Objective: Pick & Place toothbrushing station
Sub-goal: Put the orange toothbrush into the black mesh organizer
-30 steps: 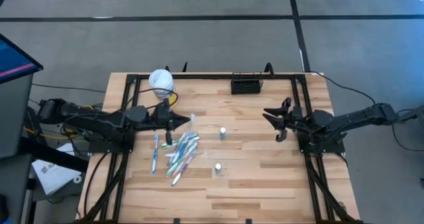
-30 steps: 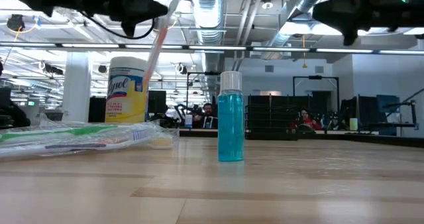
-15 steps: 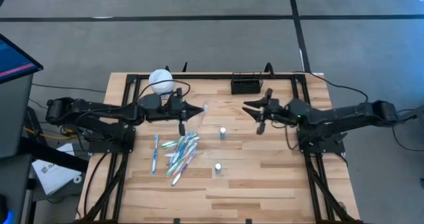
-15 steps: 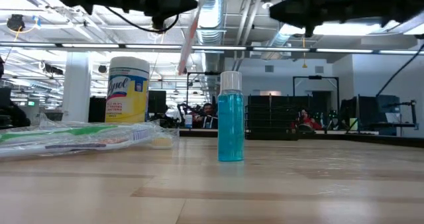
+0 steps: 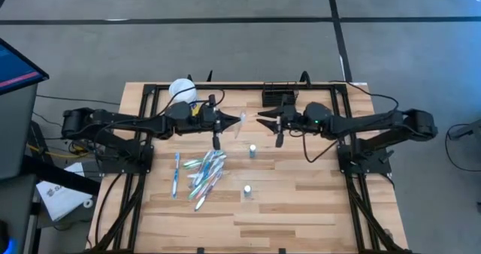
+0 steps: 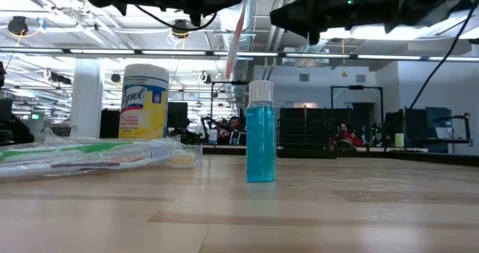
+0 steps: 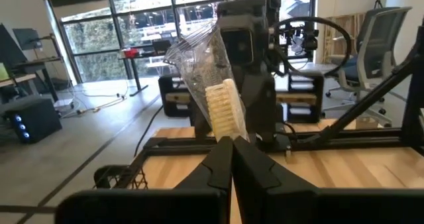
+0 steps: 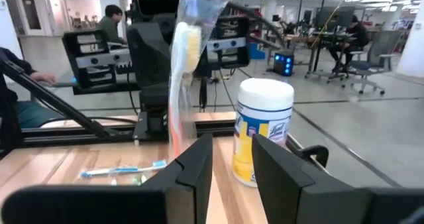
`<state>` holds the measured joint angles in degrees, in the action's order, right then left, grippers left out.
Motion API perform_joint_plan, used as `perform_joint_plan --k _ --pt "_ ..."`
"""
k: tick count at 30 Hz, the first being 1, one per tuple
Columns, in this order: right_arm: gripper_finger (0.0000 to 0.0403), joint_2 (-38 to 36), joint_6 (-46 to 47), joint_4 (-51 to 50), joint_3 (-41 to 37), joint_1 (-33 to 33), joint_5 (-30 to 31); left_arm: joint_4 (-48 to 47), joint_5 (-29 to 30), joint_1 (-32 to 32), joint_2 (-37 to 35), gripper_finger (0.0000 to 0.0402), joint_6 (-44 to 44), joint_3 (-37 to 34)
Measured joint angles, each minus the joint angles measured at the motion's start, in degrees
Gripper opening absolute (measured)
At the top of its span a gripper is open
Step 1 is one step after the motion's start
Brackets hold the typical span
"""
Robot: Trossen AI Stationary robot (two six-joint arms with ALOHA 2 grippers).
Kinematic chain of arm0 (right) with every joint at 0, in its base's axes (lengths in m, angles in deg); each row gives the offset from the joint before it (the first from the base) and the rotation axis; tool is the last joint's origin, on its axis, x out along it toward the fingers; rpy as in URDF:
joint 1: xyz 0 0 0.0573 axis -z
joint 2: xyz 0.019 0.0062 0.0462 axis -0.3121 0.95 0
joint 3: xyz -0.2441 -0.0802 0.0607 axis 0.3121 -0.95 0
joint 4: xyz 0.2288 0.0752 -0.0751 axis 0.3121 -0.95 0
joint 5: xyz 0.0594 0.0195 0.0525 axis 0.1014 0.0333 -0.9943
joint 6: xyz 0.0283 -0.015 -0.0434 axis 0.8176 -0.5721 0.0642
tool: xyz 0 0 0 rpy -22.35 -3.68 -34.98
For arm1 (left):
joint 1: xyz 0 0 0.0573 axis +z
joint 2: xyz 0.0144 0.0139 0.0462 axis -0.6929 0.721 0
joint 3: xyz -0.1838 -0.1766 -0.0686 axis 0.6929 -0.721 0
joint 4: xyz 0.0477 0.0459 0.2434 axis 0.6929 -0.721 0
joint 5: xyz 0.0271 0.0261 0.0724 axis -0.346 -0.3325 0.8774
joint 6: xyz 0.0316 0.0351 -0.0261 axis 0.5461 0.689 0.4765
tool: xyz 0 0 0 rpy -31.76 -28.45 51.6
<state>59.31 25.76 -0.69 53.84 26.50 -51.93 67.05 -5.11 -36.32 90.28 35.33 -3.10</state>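
1. the left gripper (image 5: pixel 225 122) hung above the table's middle, clamped tight on a wrapped toothbrush (image 5: pixel 239 123) that stuck out toward the other arm.
2. the right gripper (image 5: pixel 263 120) faced it, just beside the wrapper's tip, fingers partly apart and holding nothing.
3. the toothbrushing station (image 5: pixel 279 98) sat at the table's (image 5: pixel 301 201) far edge, behind the right gripper.

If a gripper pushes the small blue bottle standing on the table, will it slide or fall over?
The blue bottle stands upright, tall and narrow on a small base, so a push near its white cap would probably tip it. Its round body would likely roll once down. A low push might slide it along the smooth wooden table.
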Motion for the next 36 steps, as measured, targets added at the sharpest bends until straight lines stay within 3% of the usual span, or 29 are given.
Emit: perform_joint_plan --k 11,36 --pt "0.0098 3.63 0.00 -0.12 3.11 0.02 -5.86 2.68 0.89 0.91 4.14 0.0000 2.92 1.76" --pt "0.0098 3.63 0.00 1.85 3.11 0.50 -5.75 6.37 0.96 0.57 5.19 0.0000 2.79 1.78"
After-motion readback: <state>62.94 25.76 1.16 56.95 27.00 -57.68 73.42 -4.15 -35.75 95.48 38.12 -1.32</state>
